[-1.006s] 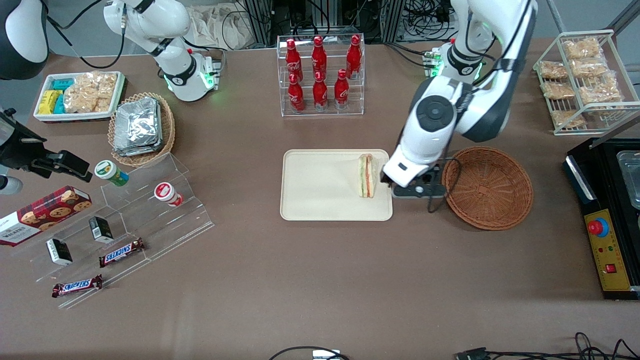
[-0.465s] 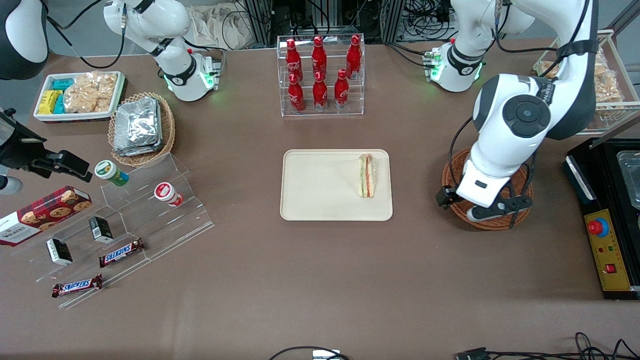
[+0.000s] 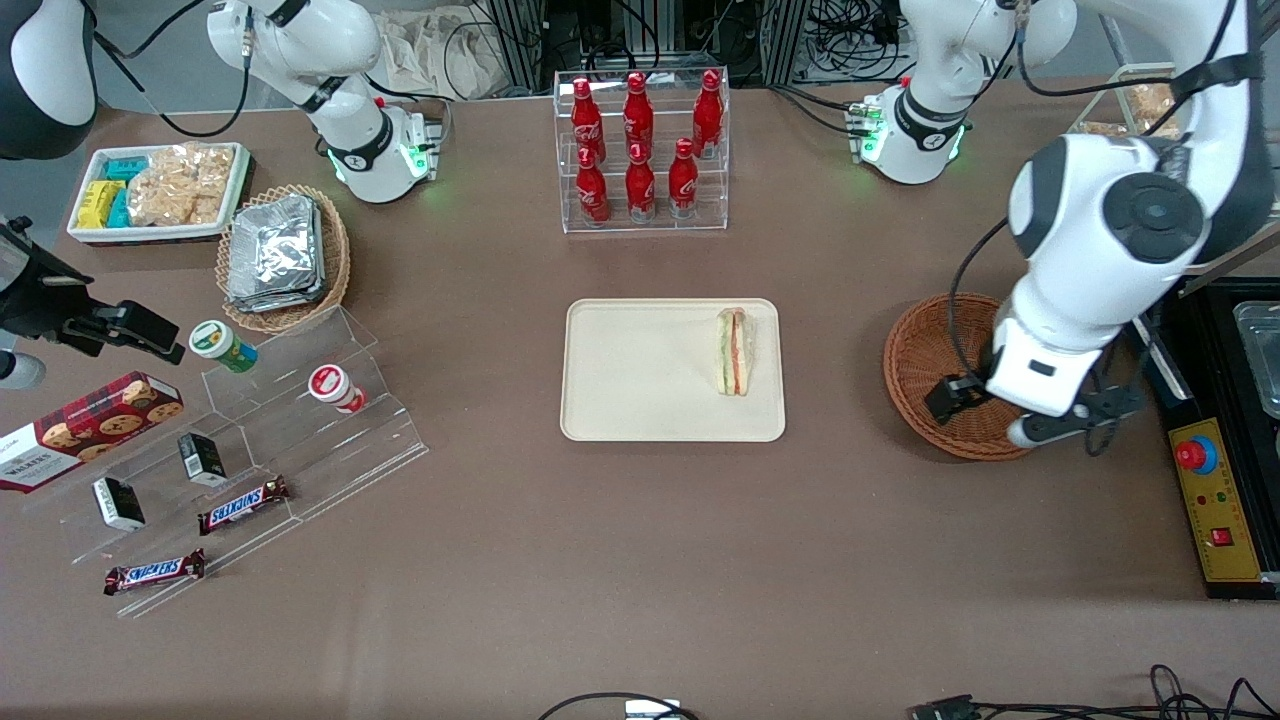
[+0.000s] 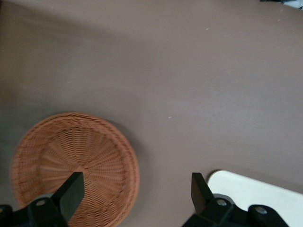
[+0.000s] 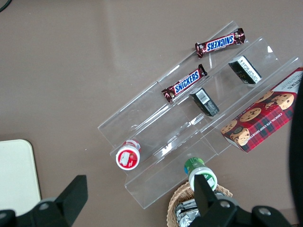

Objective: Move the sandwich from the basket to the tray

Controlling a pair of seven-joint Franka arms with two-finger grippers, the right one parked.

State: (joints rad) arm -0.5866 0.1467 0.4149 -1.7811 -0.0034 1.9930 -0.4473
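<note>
The sandwich (image 3: 733,352), a wrapped wedge with orange and green filling, lies on the cream tray (image 3: 640,370), near the tray's short edge that faces the basket. The reddish-brown wicker basket (image 3: 930,365) stands beside the tray toward the working arm's end and holds nothing. My left gripper (image 3: 1050,425) hangs above the basket's rim, well away from the sandwich. In the left wrist view the gripper (image 4: 135,189) is open and empty, with the basket (image 4: 71,151) and a corner of the tray (image 4: 258,189) below it.
A clear rack of red bottles (image 3: 640,150) stands farther from the camera than the tray. A black machine with a red button (image 3: 1200,455) and a wire rack of snacks (image 3: 1165,150) lie at the working arm's end. Stepped acrylic shelves (image 3: 250,440) lie toward the parked arm's end.
My left gripper has left the tray's edge and swung over the basket toward the working arm's end. The sandwich has stayed on the tray.
</note>
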